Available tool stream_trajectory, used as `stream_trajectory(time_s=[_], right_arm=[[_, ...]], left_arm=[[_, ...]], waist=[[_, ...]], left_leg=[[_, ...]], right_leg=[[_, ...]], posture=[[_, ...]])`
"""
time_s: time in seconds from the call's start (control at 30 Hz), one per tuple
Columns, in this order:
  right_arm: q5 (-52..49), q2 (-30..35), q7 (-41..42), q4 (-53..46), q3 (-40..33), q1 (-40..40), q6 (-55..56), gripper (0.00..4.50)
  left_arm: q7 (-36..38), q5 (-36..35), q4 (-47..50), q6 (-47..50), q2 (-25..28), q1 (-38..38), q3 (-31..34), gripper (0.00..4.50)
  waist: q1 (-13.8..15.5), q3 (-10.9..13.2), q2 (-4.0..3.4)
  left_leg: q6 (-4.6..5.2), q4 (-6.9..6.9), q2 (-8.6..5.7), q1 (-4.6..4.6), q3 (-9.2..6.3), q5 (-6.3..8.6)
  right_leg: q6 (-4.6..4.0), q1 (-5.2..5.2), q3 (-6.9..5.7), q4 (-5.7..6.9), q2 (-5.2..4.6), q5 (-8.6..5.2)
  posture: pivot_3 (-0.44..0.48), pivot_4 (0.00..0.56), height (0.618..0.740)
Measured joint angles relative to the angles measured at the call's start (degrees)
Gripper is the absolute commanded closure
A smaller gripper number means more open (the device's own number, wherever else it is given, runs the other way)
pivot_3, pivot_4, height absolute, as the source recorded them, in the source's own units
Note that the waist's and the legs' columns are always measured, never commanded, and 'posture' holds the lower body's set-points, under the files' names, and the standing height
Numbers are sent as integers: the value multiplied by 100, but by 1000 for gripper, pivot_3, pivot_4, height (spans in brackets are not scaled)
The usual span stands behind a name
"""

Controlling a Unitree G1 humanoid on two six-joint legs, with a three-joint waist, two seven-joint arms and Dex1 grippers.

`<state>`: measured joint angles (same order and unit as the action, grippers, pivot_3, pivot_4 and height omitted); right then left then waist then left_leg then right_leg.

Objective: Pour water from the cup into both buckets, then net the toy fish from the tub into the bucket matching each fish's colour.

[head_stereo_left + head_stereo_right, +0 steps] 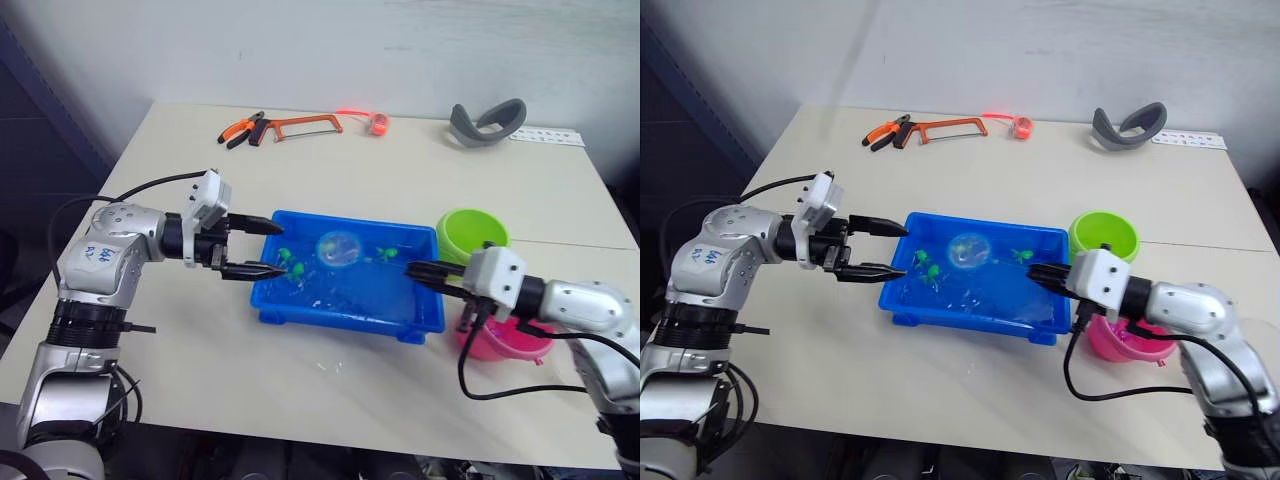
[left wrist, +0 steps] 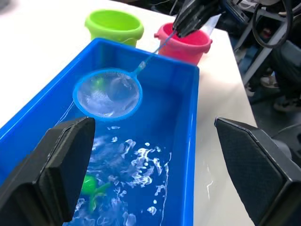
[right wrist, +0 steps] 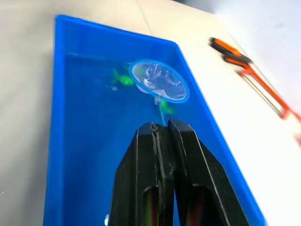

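Our right pincer (image 3: 161, 129) is clamped on the net (image 3: 159, 81) handle, with the hoop out ahead of it over the water in the tub (image 1: 330, 312). A few green fish (image 3: 123, 80) sit just past the hoop. Our left pincer (image 1: 262, 247) is spread wide at the tub's other end. Beside the right pincer are the pink bucket (image 1: 505, 341) and green bucket (image 1: 471, 233).

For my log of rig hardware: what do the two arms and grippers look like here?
Both arms are silver-grey metal with black joints and loose black cables. A white block sits on each wrist. The left gripper and right gripper each have two black fingers. The left arm bears a white label with blue handwriting.
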<state>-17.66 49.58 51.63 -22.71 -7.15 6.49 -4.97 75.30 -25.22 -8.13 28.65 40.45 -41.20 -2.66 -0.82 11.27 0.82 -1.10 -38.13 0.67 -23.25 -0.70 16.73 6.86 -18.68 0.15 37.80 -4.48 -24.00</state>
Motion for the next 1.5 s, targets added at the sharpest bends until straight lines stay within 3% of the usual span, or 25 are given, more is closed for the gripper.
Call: stream_trajectory(time_s=[0.13, 0.3, 0.6, 0.8, 1.23, 1.5], right_arm=[[275, 40, -61, -139, 16, -127, 15, 4500], [662, -31, 26, -137, 600, 33, 97, 4500], [584, -283, 282, 123, 1176, 673, -556, 4500], [832, -567, 362, 801, 1691, 1291, -648, 4500], [25, -326, 530, -129, 1137, 757, -1633, 4500], [-914, -21, -36, -1021, -111, -10, -3364, 4500]], left_arm=[[226, 361, -597, -444, 97, -220, -214, 62], [492, 810, -1087, -993, 302, -305, -423, 62], [601, 935, -1067, -1068, 789, -78, -343, 62], [481, 969, -1034, -1065, 800, -67, -233, 62], [353, 697, -182, -543, 539, 166, -189, 62], [366, 594, 70, -481, 269, 167, -210, 62]], waist=[[-85, 0, 0], [-92, 0, 0], [-84, 0, 0], [-83, 0, 0], [-71, 0, 0], [-61, 0, 0]], left_leg=[[-3, 1, 2, 9, 11, -2], [-3, 6, 3, 10, 15, -2], [-3, 3, 2, 7, 6, -2], [-6, 6, 5, 3, 5, -4], [-6, 5, 3, -3, -3, -3], [-6, 4, 3, -2, -5, -3]], right_leg=[[0, -4, -4, 7, 5, 0], [0, -8, -2, 9, 5, 0], [0, -4, -2, 6, -4, 0], [-1, -14, -3, 8, -3, 0], [-1, -11, -1, 6, -5, 0], [-1, -4, 2, 5, -4, 0]], posture=[[0, 150, 740], [0, 150, 740], [0, 150, 740], [0, 150, 740], [0, 150, 740], [0, 150, 740]])
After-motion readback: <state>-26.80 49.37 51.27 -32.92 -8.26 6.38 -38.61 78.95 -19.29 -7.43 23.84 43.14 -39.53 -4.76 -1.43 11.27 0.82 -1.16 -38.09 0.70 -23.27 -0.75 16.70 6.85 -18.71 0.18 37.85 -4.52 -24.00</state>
